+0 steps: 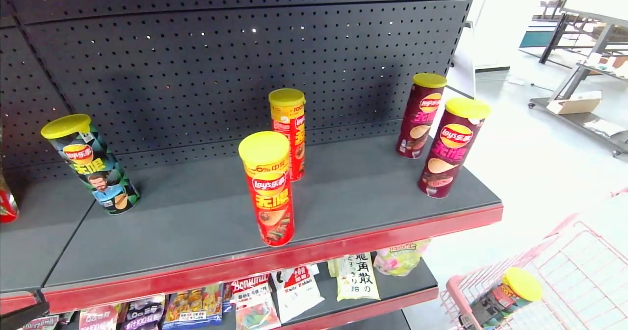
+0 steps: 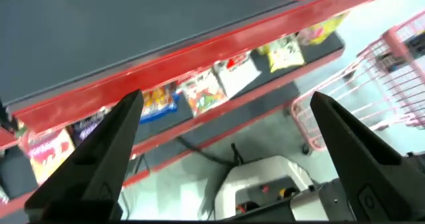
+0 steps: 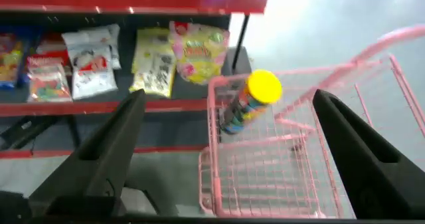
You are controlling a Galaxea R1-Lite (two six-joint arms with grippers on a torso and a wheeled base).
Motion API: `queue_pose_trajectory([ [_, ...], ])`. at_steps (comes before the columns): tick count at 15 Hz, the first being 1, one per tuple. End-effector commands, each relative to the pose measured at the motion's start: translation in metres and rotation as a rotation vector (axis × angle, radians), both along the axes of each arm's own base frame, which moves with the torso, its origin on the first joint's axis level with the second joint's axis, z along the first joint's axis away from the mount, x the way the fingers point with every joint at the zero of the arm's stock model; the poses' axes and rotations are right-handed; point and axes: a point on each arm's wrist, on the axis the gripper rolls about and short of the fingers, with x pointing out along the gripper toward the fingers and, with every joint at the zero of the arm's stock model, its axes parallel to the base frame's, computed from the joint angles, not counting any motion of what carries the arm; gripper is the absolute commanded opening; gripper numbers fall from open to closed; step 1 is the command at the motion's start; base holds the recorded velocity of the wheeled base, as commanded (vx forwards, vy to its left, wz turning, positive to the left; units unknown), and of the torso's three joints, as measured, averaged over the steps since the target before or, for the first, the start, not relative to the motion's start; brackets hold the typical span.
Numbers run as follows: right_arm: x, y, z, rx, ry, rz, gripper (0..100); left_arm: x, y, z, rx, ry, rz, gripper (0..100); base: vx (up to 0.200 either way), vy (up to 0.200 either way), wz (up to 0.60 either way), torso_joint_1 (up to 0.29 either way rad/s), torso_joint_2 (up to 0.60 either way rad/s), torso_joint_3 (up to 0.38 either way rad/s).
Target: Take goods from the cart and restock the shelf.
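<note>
A pink wire cart (image 1: 584, 266) stands at the lower right of the shelf. In its near corner leans a dark chip can with a yellow lid (image 1: 505, 295). My right gripper (image 3: 229, 99) hangs open above the cart (image 3: 299, 137), with the can (image 3: 247, 106) below and between its fingers, apart from them. My left gripper (image 2: 226, 101) is open and holds nothing, in front of the red shelf edge (image 2: 199, 48). On the grey shelf (image 1: 196, 217) stand two red cans (image 1: 269, 192) (image 1: 289, 131), two maroon cans (image 1: 422, 116) (image 1: 451, 148) and a dark green can (image 1: 91, 163).
A lower shelf (image 1: 392, 283) holds several snack bags (image 1: 294, 291). A perforated back panel (image 1: 221, 60) closes the shelf behind. Free shelf room lies between the cans. Trolleys (image 1: 579, 104) stand far off on the open floor at the right.
</note>
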Motion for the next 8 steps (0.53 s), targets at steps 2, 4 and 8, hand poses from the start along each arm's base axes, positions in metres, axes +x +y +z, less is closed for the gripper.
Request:
queue_pose_trajectory([
  [2, 0.004, 0.001, -0.008, 0.005, -0.018, -0.013, 100, 0.035, -0.006, 0.004, 0.02, 0.124, 0.004, 100, 0.0, 0.0, 0.0, 0.0, 0.0, 0.0],
  [4, 0.002, 0.001, -0.017, 0.007, -0.044, -0.034, 100, 0.068, -0.012, 0.002, 0.021, 0.146, 0.008, 100, 0.0, 0.0, 0.0, 0.0, 0.0, 0.0],
  [8, -0.001, 0.0, -0.027, 0.008, -0.047, -0.034, 100, 0.123, -0.037, -0.014, 0.039, 0.151, 0.071, 100, 0.0, 0.0, 0.0, 0.0, 0.0, 0.0],
])
